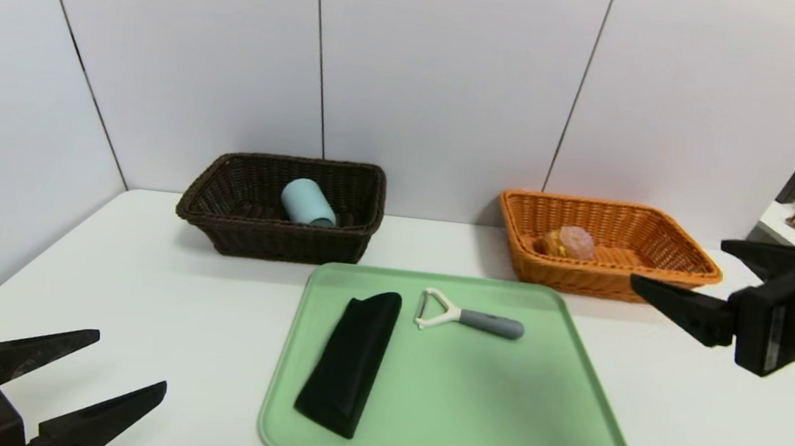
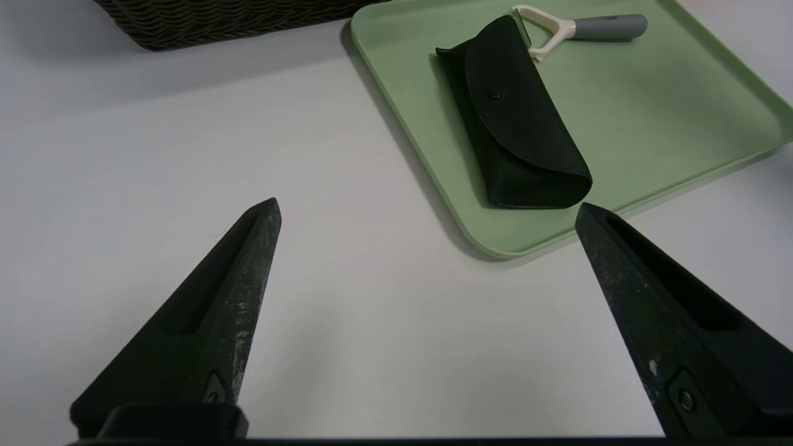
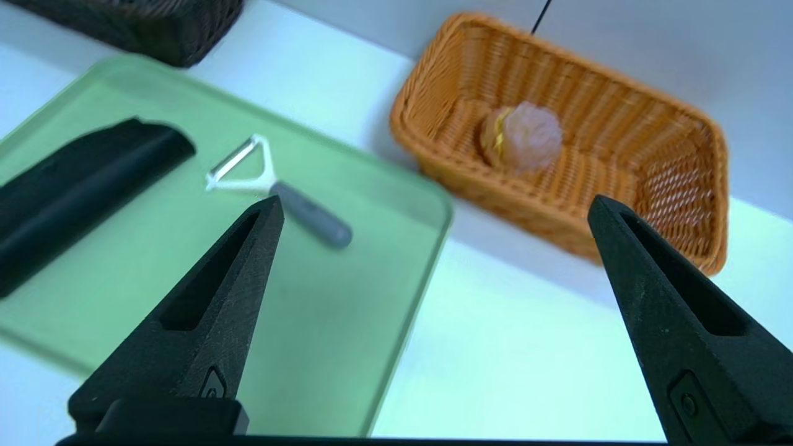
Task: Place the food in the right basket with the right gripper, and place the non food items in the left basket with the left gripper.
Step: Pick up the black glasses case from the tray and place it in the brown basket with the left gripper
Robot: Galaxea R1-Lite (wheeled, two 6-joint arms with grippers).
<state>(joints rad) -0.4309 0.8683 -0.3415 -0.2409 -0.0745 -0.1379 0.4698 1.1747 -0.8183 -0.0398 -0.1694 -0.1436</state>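
Peeler: faint handle mark, unreadable | left gripper: fingers wide, above bench | right gripper: fingers wide, near orange basket

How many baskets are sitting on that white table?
2: a dark brown wicker basket behind the green tray's left part, and an orange wicker basket behind its right part.
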